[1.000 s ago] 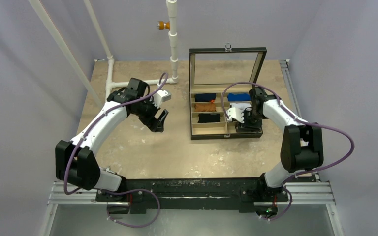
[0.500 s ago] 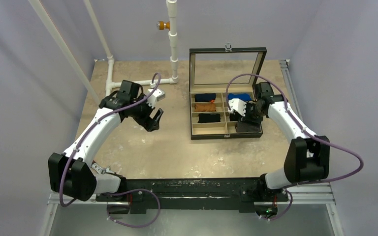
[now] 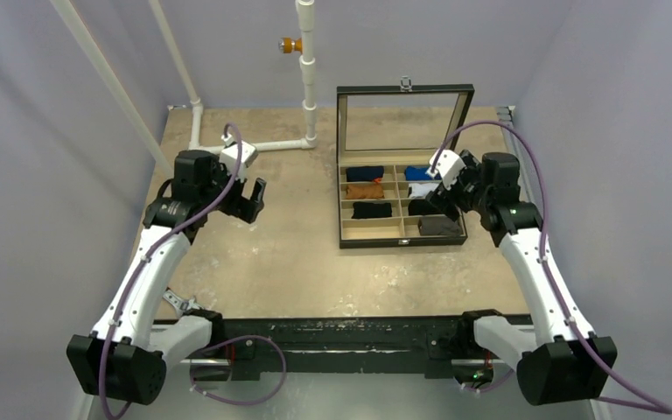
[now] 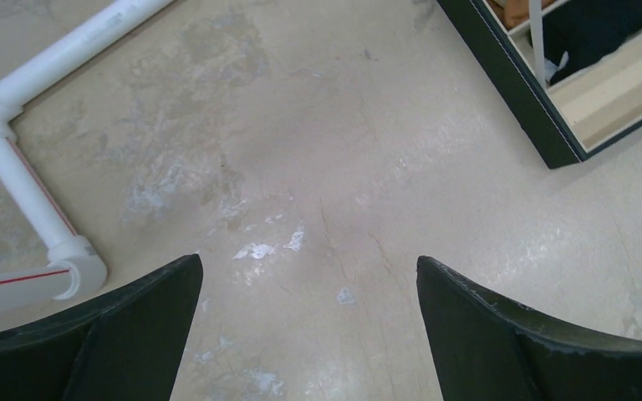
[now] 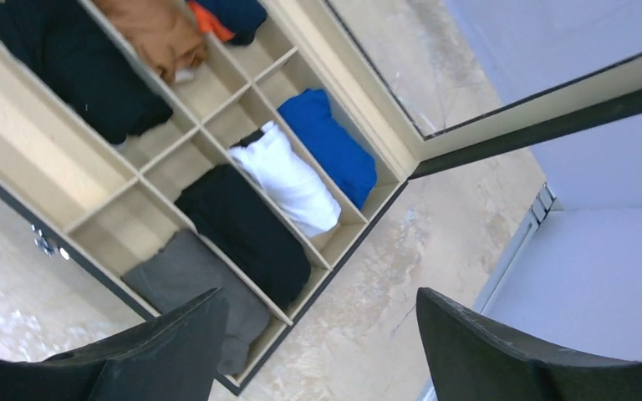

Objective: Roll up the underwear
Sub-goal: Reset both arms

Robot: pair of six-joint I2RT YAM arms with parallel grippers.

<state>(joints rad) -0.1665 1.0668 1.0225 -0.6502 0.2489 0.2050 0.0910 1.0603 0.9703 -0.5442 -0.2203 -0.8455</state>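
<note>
The underwear [image 3: 440, 226] is a small grey rolled bundle in the near right compartment of the black box [image 3: 376, 242]. In the right wrist view the underwear [image 5: 185, 274] lies at the end of the right column, beside a black roll [image 5: 247, 230]. My right gripper [image 3: 438, 199] is open and empty, lifted above the box's right column; in its own view the right gripper [image 5: 319, 296] stands over the box corner. My left gripper [image 3: 252, 202] is open and empty above the bare table left of the box, and also shows in the left wrist view [image 4: 309, 263].
The box holds navy [image 3: 364, 173], orange-brown [image 3: 364, 191], black [image 3: 371, 210], blue [image 5: 330, 146] and white [image 5: 288, 180] rolls. Its glass lid [image 3: 405, 114] stands open at the back. A white pipe frame [image 3: 262, 146] lies at the back left, near the left gripper [image 4: 25, 175].
My right gripper has lifted out of the near right compartment, leaving the grey bundle there. My left gripper has drawn back to the left. Both arms have moved up.
</note>
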